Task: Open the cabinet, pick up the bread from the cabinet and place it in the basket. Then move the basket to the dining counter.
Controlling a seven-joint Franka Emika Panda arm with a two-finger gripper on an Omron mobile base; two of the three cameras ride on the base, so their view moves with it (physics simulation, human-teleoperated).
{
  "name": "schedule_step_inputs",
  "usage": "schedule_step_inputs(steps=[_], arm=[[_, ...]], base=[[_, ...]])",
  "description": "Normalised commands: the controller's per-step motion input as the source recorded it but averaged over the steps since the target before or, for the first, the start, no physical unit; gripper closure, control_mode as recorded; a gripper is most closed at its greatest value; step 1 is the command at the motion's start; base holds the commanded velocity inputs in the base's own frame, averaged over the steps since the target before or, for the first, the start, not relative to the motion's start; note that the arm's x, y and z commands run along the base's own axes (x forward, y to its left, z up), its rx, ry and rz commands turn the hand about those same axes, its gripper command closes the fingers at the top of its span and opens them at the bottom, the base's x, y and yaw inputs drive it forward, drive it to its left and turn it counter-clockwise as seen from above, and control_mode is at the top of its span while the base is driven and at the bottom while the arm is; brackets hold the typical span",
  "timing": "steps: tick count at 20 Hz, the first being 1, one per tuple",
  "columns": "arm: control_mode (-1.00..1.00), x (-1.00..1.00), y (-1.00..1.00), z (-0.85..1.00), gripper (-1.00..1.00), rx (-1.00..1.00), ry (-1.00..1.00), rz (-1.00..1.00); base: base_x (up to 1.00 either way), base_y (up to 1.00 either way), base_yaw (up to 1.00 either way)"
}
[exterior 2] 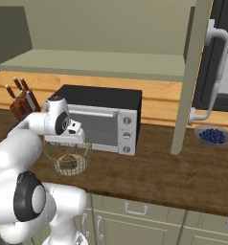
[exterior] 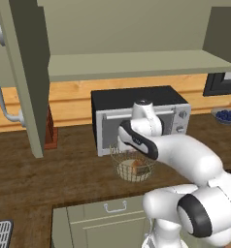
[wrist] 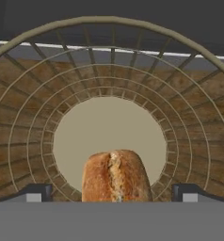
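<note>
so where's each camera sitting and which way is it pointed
Left base view: behind the arm's left, facing the toaster oven and open cabinet; the arm rises lower right.
Right base view: behind its right, same worktop; the arm rises lower left.
Hand view: on the hand, looking down into the basket at the bread; the open gripper shows at the bottom.
Shared: basket and bread.

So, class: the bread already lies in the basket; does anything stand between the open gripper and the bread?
Nothing visible does. The gripper is open, one tip either side of the bread, which rests on the tan base of the basket.
</note>
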Motion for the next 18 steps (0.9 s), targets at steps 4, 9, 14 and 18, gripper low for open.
schedule_step_inputs(steps=[4, 9, 14, 18], arm=[[-1.0, -0.13, -0.09, 0.12, -1.0, 0.0, -0.02, -0.02], [-1.0, -0.55, -0.18, 0.46, -1.0, 0.0, -0.07, -0.06], [-1.0, -0.79, -0.17, 0.48, -1.0, 0.0, -0.09, -0.11], [-1.0, -0.74, -0.01, 0.07, -1.0, 0.0, -0.02, -0.26]], base=[[0.0, 0.0, 0.0], [0.0, 0.0, 0.0], [0.0, 0.0, 0.0], [0.0, 0.0, 0.0]])
